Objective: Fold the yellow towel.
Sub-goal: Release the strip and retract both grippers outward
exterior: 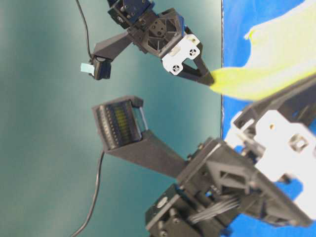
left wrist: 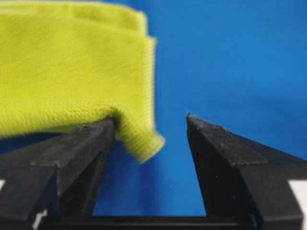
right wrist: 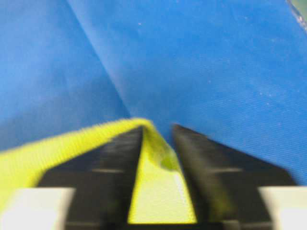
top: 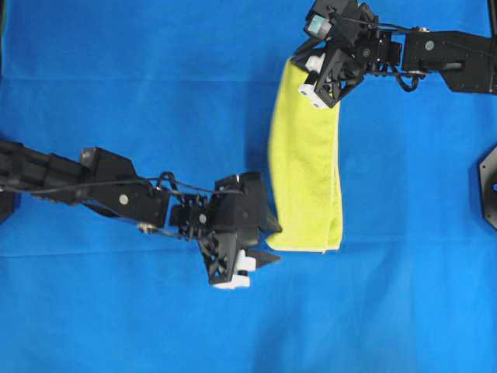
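Now the yellow towel (top: 305,167) lies folded as a long strip running near to far on the blue cloth (top: 116,78), with released jaws of the left gripper (top: 260,241) at its near left corner and of the right gripper (top: 311,74) at its far end.

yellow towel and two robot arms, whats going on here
Two robot arms are folding the yellow towel on a large blue cloth. The towel lies doubled into a long narrow strip. The left gripper sits at the strip's near corner with its jaws apart, the corner draped against one finger and not pinched. The right gripper is at the far end, jaws also apart with towel fabric lying between them. It looks like a fold has been laid and both grippers are open on it.
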